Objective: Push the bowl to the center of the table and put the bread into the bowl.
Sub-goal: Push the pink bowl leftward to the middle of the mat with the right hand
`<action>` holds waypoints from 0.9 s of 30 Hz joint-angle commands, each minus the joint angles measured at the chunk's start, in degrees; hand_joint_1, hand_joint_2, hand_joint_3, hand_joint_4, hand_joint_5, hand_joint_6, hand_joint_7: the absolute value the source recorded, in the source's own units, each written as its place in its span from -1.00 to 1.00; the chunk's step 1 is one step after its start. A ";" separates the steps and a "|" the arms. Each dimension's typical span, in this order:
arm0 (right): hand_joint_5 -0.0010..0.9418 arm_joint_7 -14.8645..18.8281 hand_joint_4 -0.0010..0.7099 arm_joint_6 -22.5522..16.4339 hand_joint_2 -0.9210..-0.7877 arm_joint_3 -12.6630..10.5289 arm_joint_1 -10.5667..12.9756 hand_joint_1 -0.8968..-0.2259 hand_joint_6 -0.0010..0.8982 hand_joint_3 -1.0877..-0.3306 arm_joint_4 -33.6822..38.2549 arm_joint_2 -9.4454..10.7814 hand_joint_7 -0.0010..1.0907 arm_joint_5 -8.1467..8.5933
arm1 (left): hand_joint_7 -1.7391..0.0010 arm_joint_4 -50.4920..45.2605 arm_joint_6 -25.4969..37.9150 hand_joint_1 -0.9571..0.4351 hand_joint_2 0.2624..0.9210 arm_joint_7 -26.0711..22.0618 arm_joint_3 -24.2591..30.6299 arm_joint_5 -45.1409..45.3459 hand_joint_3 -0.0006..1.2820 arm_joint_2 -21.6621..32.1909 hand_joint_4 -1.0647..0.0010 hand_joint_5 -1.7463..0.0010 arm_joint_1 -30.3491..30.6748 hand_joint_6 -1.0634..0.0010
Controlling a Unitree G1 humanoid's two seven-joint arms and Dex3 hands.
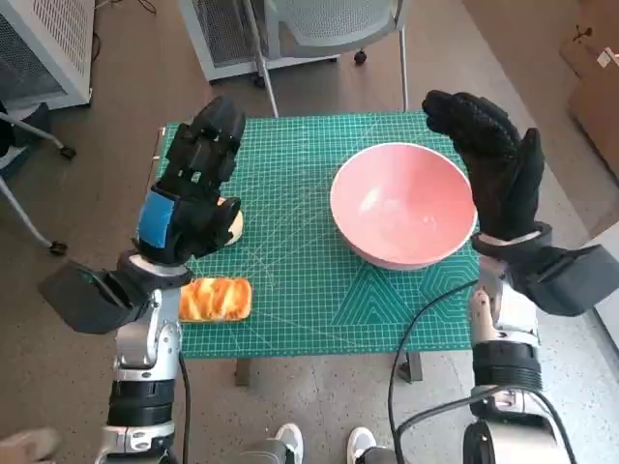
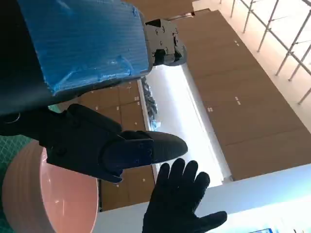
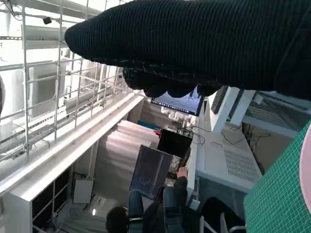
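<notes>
Nearby, chair (image 1: 329, 24) (behind table (image 1: 290, 242))

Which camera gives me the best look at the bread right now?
The head view: the bread lies whole on the green mat, near the left hand. Neither wrist view shows the bread; the left wrist view catches part of the pink bowl.

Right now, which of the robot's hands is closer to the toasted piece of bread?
Left. The left hand is raised just beyond the bread on the same side of the table; the right hand is across the mat, beside the pink bowl.
</notes>
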 commanded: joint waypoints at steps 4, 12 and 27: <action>-1.00 1.00 -0.35 0.61 -1.00 -0.98 -0.03 -0.19 -0.25 0.21 1.64 -1.03 -0.99 0.77 | 0.56 -1.48 0.85 -0.33 0.67 0.29 -0.08 -0.11 -0.32 0.13 0.97 1.00 0.64 1.00; -1.00 -0.67 -0.40 -1.56 -1.00 -5.51 -5.22 -0.17 -0.28 0.15 13.44 -6.48 -1.00 0.27 | 0.57 -1.26 0.43 -0.31 0.63 0.10 -0.04 -0.24 -0.27 0.06 0.97 1.00 0.78 1.00; -1.00 -13.67 -0.66 3.74 -1.00 -8.12 -11.83 -0.05 -0.46 -0.11 33.45 -12.48 -1.00 -4.43 | 0.56 -0.79 0.07 -0.36 0.62 0.65 -0.02 0.17 -0.24 -0.24 0.97 1.00 0.92 1.00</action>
